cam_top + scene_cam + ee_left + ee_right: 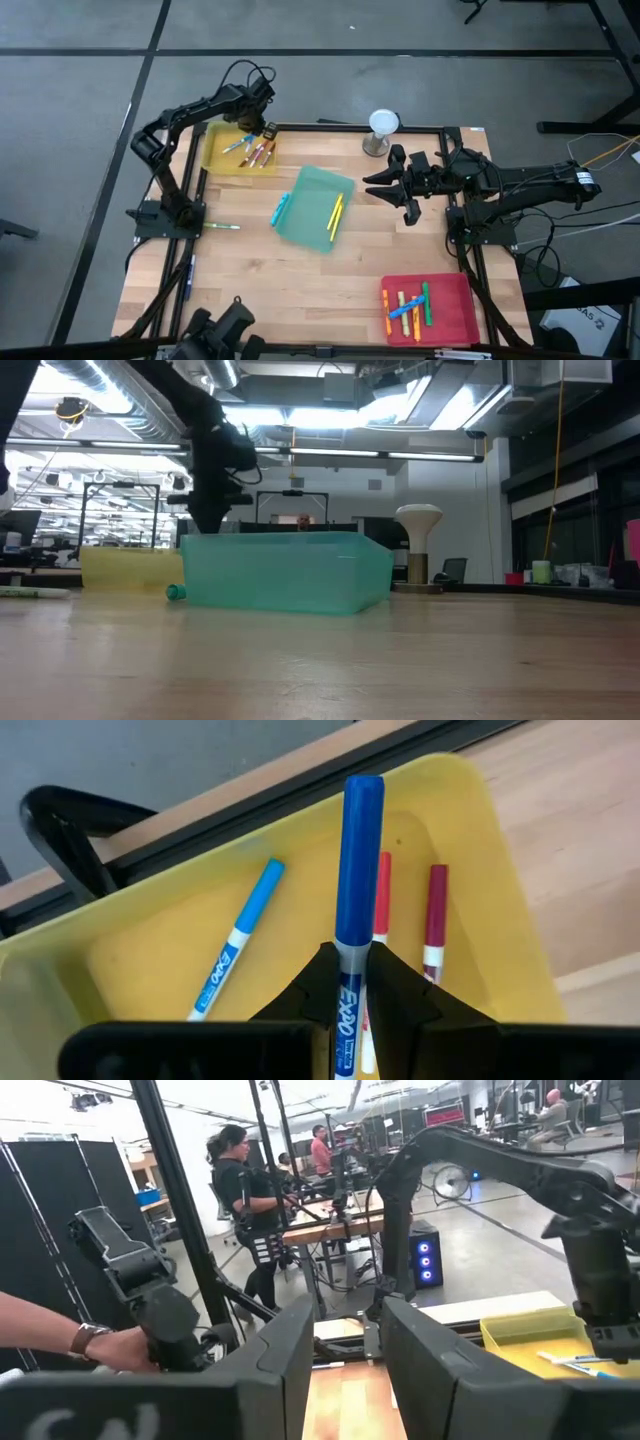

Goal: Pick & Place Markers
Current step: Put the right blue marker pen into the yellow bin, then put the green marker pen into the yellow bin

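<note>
Red first: at the worktop's [300, 290] near right corner we see the red tray [455, 315] already holding a cluster of markers [410, 308] in orange, green, blue and yellow, so that part of the sorting looks done.

Just beyond the near left quarter, two stray markers lie by the left edge on bare wood, beside the left arm's base; we judge they are not yet placed.

Toward the middle sits the green tray [312, 200], with two yellow markers [335, 215] inside it and a teal one [280, 209] lying at its left rim, half on the wood as far as we can tell.

To the right of it the right tool [408, 186] hovers above the wood near the right edge, its fingers apart with nothing between them, waiting.

Farthest off, at the far left corner, the left tool [352, 982] is poised over the yellow tray [470, 840], pinching a blue marker [358, 870] by its white barrel. Below it a light blue marker [240, 945], a red one [381, 900] and a dark red one [436, 915] already lie on the tray floor.

We judge the job well advanced: most markers are in trays, with the held one, the two strays and perhaps the teal one left.
</note>
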